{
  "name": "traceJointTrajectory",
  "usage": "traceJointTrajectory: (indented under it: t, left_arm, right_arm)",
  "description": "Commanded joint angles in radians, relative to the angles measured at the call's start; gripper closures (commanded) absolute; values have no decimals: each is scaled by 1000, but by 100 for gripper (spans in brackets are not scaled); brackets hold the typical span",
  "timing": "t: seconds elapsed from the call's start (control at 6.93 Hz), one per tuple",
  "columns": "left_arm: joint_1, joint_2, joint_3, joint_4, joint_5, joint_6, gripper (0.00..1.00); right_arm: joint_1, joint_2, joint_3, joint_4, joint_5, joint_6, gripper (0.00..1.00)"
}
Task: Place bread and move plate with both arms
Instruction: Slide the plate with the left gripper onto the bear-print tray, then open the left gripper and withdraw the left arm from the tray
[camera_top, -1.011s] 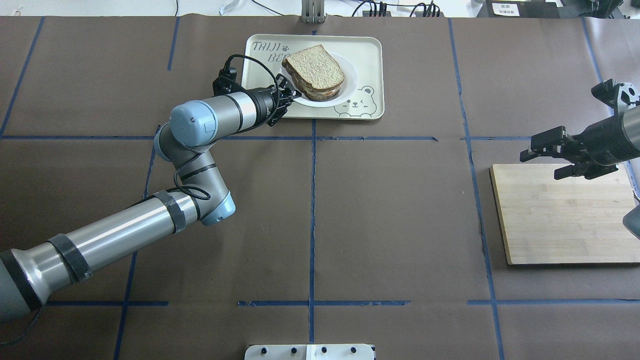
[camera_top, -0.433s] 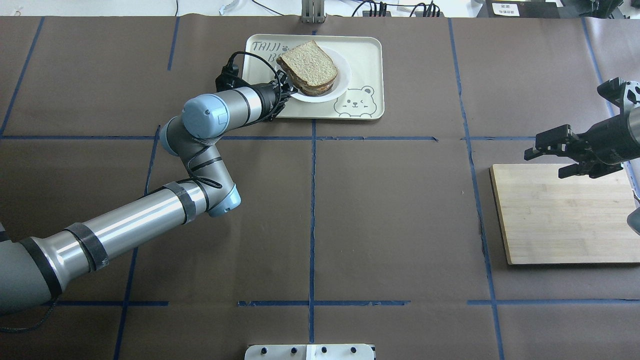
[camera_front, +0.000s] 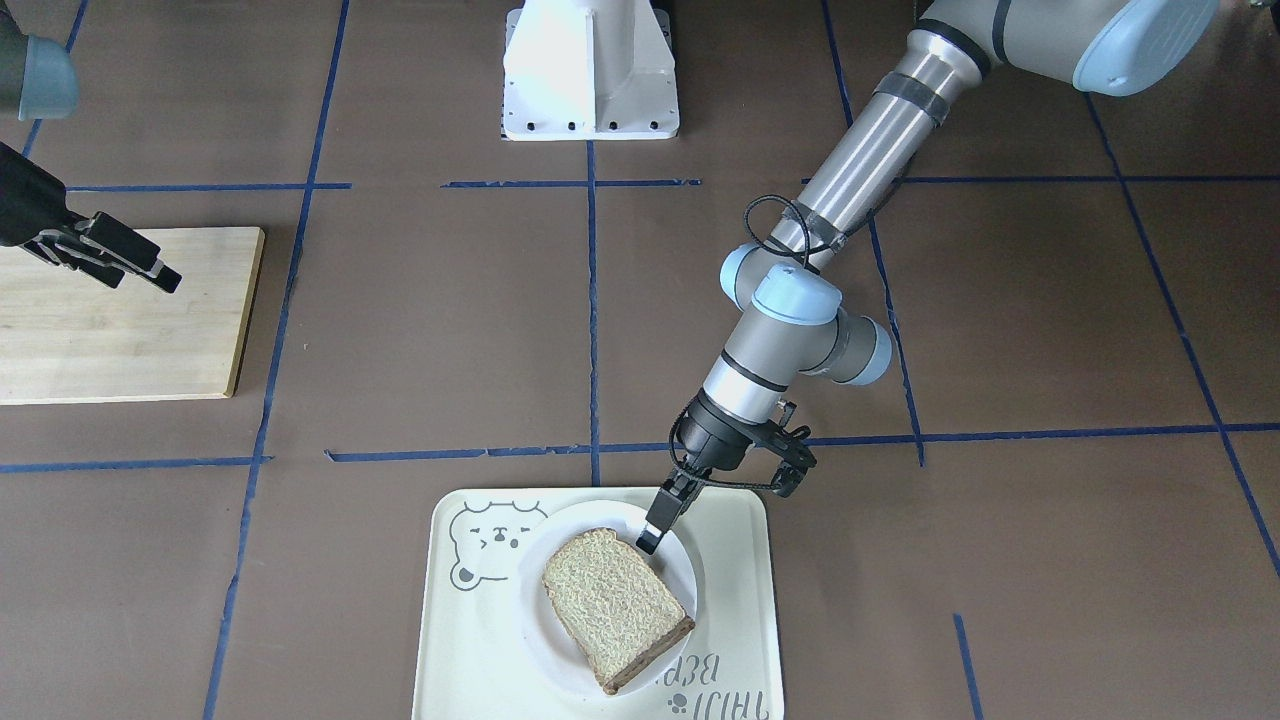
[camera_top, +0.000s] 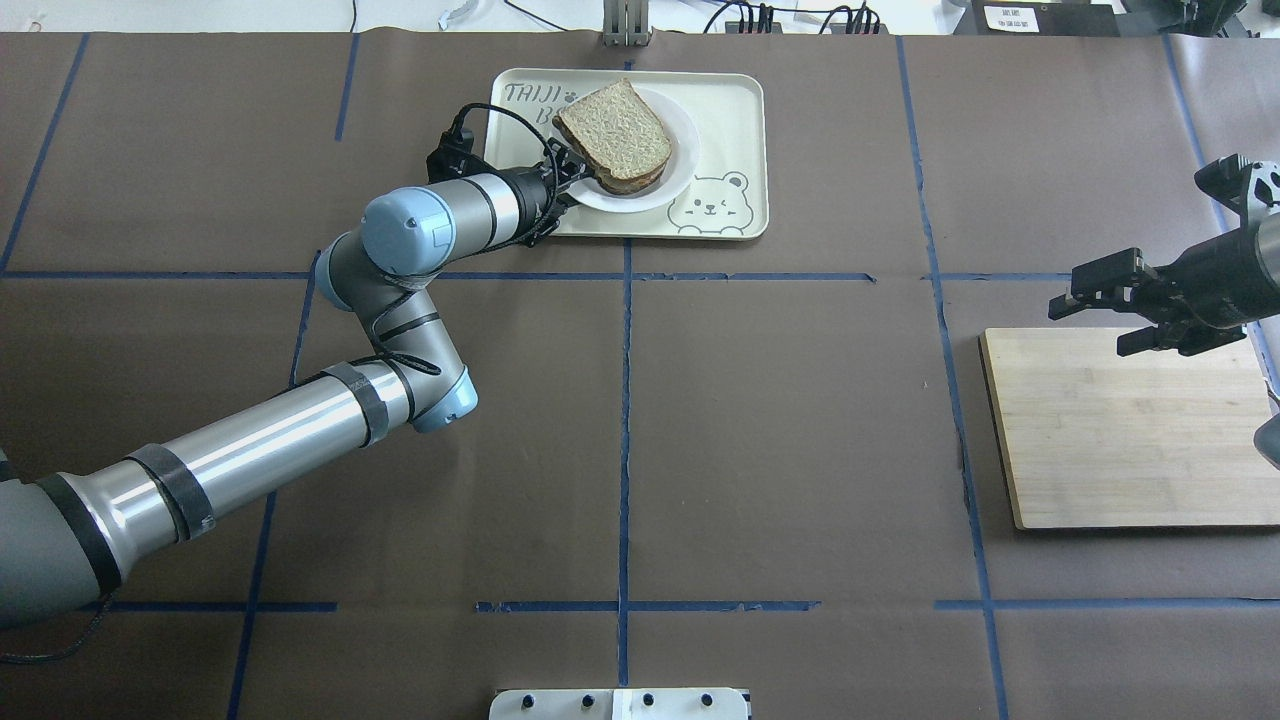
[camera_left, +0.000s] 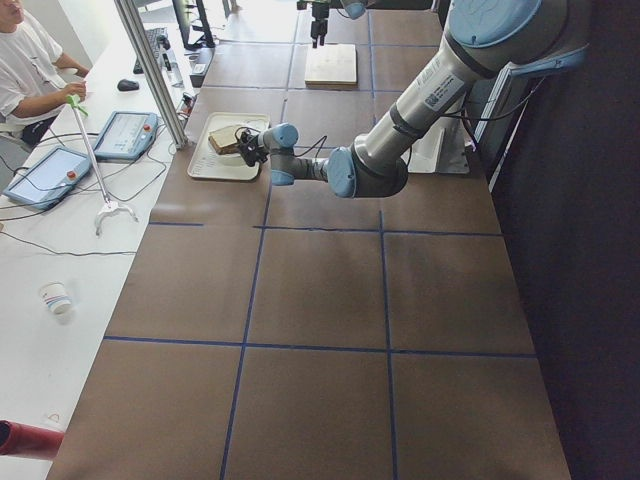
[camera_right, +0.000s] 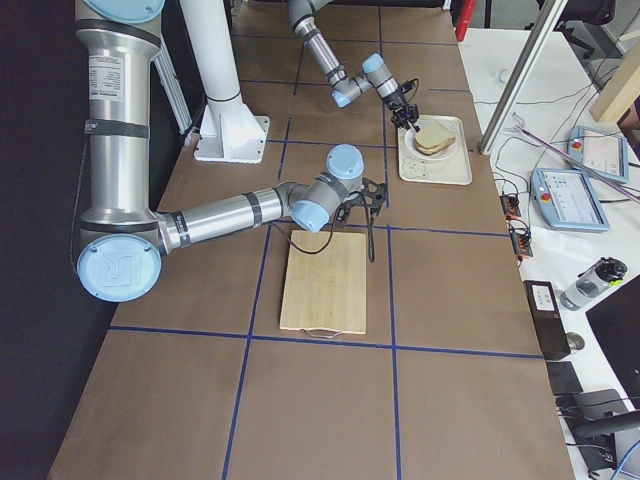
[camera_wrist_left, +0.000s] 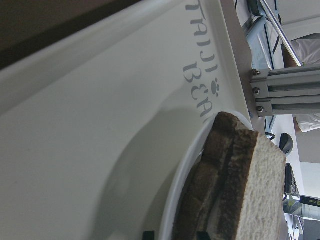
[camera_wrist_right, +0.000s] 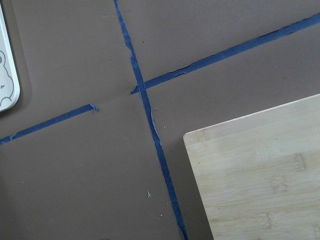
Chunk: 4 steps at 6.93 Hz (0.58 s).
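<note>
The white plate (camera_top: 640, 200) sits on the cream bear tray (camera_top: 730, 110) at the far middle of the table. The bread (camera_top: 612, 128) lies on top of a stack of food on the plate; darker layers show under it in the left wrist view (camera_wrist_left: 265, 195). My left gripper (camera_top: 575, 178) is opening at the plate's near-left rim, and its tip shows in the front view (camera_front: 650, 535) at the plate (camera_front: 560, 530) beside the bread (camera_front: 612, 605). My right gripper (camera_top: 1100, 310) is open and empty, hovering over the far-left corner of the wooden board (camera_top: 1130, 430).
The tray (camera_front: 730, 600) lies close to the table's far edge, with a metal post and cables behind it. The white pedestal base (camera_front: 590, 70) stands at the robot's side. Operators' desks with tablets (camera_left: 50, 175) lie beyond the far edge.
My left gripper has carried the plate with the bread a little farther and to the left on the tray, then begun to open. My right gripper has drifted slightly to the right.
</note>
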<state>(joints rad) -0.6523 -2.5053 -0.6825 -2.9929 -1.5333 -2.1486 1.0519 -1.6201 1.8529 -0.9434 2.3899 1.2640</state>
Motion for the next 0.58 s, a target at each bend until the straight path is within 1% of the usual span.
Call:
traceJointTrajectory:
  t: [0.0, 0.14, 0.29, 0.43]
  left_arm:
    - [-3, 116, -139, 6, -10, 51, 56]
    - [-15, 167, -289, 94, -51, 102, 56]
    - [-39, 218, -457, 230, -85, 113, 53]
    - [-70, 276, -611, 338, -149, 230, 39]
  right_arm:
    - [3, 0, -1, 0, 2, 0, 0]
    - [3, 0, 0, 0, 2, 0, 0]
    - [11, 0, 2, 0, 0, 0, 0]
    - [28, -1, 3, 0, 2, -6, 0]
